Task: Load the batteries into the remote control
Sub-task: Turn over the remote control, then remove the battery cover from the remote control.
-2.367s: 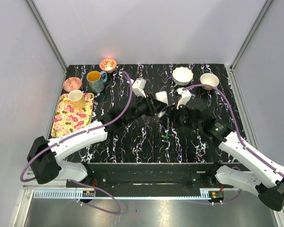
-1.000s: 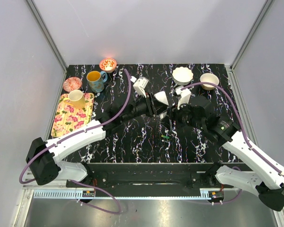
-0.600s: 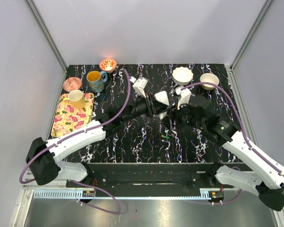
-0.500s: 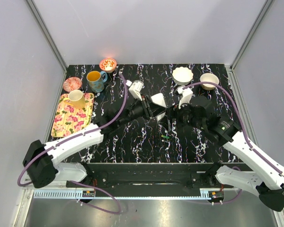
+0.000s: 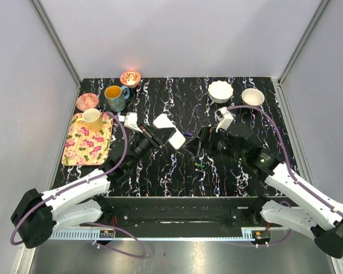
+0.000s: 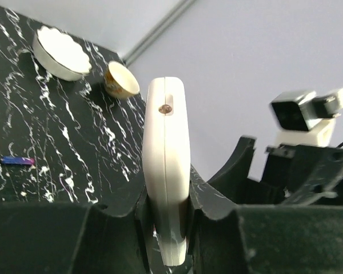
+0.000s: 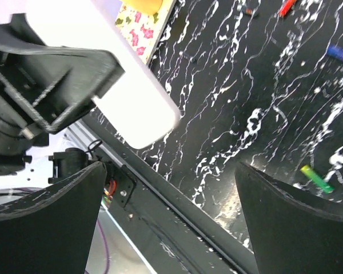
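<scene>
Our left gripper (image 6: 167, 214) clamps the middle of the remote control (image 6: 167, 142), whose long axis points toward our spread-open right gripper (image 7: 171, 171). The green battery (image 7: 316, 178) lies nearer that right gripper.

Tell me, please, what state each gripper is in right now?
Left gripper: shut on the remote.
Right gripper: open, holding nothing.

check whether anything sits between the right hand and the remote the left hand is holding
Nothing visible does. The right hand stands open right beside the remote control, which the left hand grips off the table; only open air lies between them.
</scene>
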`<state>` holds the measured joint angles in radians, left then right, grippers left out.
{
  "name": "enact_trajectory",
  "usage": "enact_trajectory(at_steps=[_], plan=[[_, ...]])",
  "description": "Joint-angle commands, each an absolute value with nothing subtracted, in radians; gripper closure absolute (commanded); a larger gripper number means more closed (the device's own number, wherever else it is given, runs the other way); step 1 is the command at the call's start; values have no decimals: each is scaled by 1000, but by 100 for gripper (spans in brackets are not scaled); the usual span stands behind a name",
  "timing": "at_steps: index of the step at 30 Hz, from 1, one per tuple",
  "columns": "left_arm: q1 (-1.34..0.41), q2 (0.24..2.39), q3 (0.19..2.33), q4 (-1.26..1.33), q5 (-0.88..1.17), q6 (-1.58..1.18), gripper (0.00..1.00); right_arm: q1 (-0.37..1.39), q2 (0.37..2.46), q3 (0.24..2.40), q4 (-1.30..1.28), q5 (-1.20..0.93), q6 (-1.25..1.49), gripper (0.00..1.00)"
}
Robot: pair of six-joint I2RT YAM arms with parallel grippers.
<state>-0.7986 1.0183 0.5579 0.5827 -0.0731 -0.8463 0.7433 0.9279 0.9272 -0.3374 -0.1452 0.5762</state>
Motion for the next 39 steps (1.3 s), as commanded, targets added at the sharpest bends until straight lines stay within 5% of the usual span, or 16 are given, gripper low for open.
enact_trajectory(at_steps=[1, 6, 25, 39], plan=[[-804, 963, 456, 865, -222, -839, 100, 742, 939, 816, -92, -178, 804, 0], [-818, 927, 419, 877, -294, -793, 100, 742, 956, 716, 156, -172, 936, 2], [-845, 887, 403, 788, -337, -749, 100, 739, 1221, 811, 348, -235, 973, 14], [-845, 887, 413, 788, -359, -733, 100, 732, 1247, 790, 387, -293, 1019, 36]])
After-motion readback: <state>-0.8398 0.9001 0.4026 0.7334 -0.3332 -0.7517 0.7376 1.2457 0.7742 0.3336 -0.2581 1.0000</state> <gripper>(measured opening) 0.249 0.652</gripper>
